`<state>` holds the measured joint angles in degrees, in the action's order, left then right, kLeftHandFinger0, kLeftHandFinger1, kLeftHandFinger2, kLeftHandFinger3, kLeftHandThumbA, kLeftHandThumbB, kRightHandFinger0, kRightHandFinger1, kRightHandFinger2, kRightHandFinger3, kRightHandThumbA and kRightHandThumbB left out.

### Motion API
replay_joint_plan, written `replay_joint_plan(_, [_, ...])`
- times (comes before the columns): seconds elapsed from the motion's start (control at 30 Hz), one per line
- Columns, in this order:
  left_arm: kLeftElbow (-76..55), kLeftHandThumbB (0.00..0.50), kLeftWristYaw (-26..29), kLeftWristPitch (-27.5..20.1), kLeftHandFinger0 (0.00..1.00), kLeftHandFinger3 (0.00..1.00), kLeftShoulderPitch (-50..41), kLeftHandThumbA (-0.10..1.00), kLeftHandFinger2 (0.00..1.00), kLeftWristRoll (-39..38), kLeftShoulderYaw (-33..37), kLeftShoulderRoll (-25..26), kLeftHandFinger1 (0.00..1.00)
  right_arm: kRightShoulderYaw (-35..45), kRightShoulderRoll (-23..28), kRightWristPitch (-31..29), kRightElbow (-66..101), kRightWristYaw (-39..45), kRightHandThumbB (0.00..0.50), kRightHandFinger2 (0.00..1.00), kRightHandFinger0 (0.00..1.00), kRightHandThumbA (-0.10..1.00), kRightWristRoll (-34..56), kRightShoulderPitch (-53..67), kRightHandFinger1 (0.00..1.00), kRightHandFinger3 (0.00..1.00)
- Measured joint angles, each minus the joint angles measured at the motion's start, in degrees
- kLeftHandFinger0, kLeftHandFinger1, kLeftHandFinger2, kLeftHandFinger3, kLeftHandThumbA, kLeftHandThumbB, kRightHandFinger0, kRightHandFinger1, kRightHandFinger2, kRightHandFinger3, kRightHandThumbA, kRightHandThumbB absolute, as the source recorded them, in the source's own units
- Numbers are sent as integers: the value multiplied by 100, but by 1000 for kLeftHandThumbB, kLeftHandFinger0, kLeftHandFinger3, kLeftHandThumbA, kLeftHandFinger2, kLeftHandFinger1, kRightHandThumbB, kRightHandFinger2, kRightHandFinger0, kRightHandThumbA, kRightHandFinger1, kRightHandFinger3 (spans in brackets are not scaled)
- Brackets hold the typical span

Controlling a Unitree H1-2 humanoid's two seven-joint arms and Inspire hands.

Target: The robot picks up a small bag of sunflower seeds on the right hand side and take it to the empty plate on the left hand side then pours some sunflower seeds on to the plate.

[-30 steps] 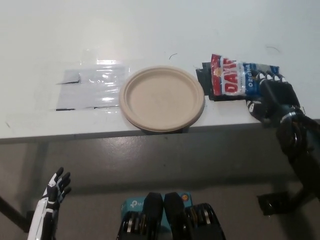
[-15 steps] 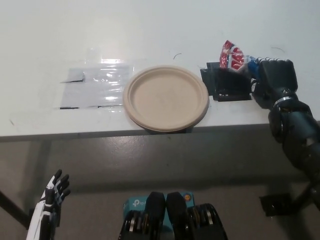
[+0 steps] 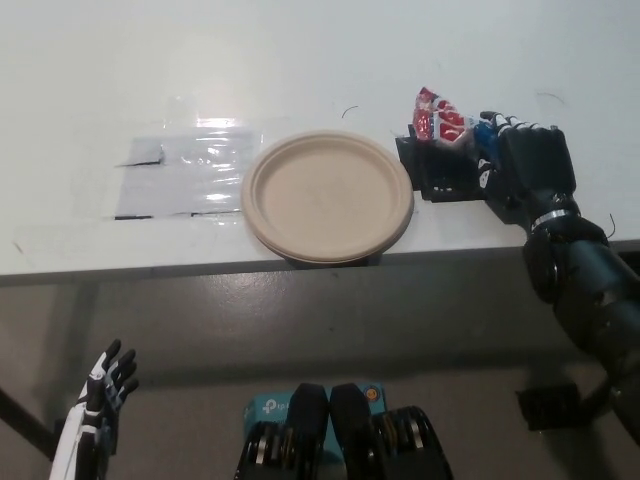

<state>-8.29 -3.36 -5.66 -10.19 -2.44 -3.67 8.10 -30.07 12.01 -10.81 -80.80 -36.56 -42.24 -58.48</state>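
Head view: the black right hand (image 3: 528, 170) is above the right part of the white worktop (image 3: 300, 60), its fingers curled around the small bag of sunflower seeds (image 3: 445, 122). The bag sticks out from the hand's fingertip side, toward the plate, and is lifted and tilted over a black patch (image 3: 445, 178) on the worktop. Only its crumpled red and white end and a little blue near the fingers show; the rest is hidden in the grasp. The empty tan plate (image 3: 328, 195) lies further out on that same side of the hand, just beside the black patch. Beyond the plate, a clear plastic sheet (image 3: 185, 175) lies flat. The white left hand (image 3: 105, 385) rests well below the worktop's edge, fingers spread, holding nothing.
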Motion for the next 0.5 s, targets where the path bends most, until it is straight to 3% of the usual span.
replay_joint_plan(0.07, [-1,88,-2,-1,1000,1000,1,1000,1000,1,0,0,1000,-6,-1,-116,0,-84,213,727,0,-100,18,11,173,756])
replay_joint_plan(0.1, [-2,88,-2,-1,1000,1000,1,1000,1000,2,-1,0,1000,-19,-3,-168,1,-122,180,745,0,-100,19,20,192,756])
replay_joint_plan(0.37, [-23,99,-12,1,963,1000,2,1000,1000,1,-21,0,1000,-171,-7,-508,5,-474,132,755,0,-100,5,54,206,649])
replay_joint_plan(0.5, [-23,99,-12,1,944,1000,2,1000,1000,2,-35,0,1000,-250,-5,-609,6,-581,176,778,0,-100,-20,54,227,633])
